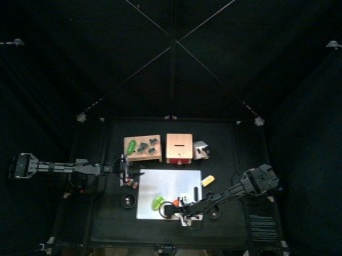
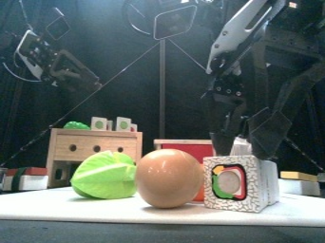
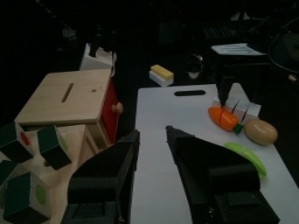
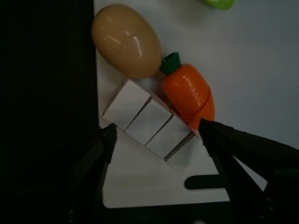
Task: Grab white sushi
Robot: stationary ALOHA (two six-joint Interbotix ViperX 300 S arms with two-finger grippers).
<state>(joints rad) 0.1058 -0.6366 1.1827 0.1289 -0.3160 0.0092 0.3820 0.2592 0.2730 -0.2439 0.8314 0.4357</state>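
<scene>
Right pincer is basically on top of the white sushi already

Right pincer (image 4: 158, 150) is spread open and not holding anything. In its wrist view the white sushi (image 4: 146, 122) sits just ahead of the tips and roughly between the two jaws, on the white board (image 4: 140, 179). The piece reads as a short row lying diagonal to the jaws, so I'd guess a small wrist twist before closing, though that's only my read. The orange carrot (image 4: 187, 92) touches one side of it and the egg (image 4: 126, 39) is just past that, so there's a risk of catching the carrot. From the front view, the pincer hangs right above the sushi. Left pincer (image 3: 152, 162) is open too, over at the board's other end, well apart from the sushi, so the right arm is clearly nearer.
</scene>
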